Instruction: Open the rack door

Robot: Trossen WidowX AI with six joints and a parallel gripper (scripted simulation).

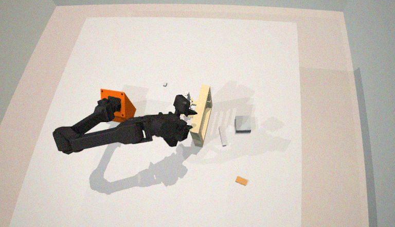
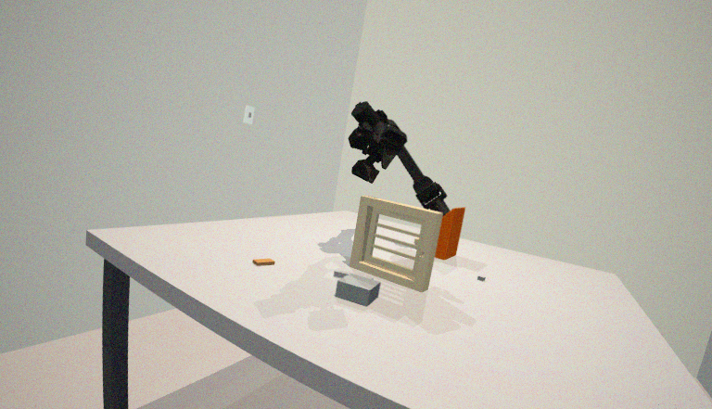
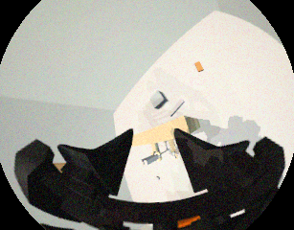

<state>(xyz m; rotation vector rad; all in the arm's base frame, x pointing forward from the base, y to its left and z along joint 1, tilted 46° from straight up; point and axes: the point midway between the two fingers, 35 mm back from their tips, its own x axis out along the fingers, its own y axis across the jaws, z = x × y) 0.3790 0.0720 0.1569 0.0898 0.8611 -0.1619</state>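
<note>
From the top view, we saw the black arm (image 1: 102, 138) (image 2: 412, 164) reach out from its orange mount (image 1: 130, 109) (image 2: 451, 234) toward the tan rack frame (image 1: 205, 89) (image 2: 399, 205) (image 3: 161, 132). Our gripper (image 1: 194, 120) (image 2: 362, 153) (image 3: 153, 130) had its fingers part-way open, with nothing held between them, and its tips overlapped the frame in our line of sight. Small grey and tan fittings (image 1: 189, 96) (image 3: 149, 159) showed on the arm's side of the frame, partly hidden by a finger; we could not tell which was the handle. Beyond the frame lay a pale bar (image 1: 222, 136) (image 2: 339, 274) (image 3: 177, 108) and a grey block (image 1: 243, 122) (image 2: 357, 290) (image 3: 158, 99), with an orange block (image 1: 241, 180) (image 2: 263, 262) (image 3: 199, 66) farther off.

From the exterior view, we saw the gripper above the upright frame, visibly apart from it. The barred door (image 2: 395, 240) appeared shut within the frame. A small grey piece (image 1: 165, 84) (image 2: 481, 278) (image 3: 158, 177) lay on the table (image 1: 262, 52) (image 2: 525, 320) (image 3: 242, 86), on the mount's side of the frame.

Through the wrist view, we saw a gap between the fingertips, with the frame and fittings beyond and below it. No handle was in our grip.
</note>
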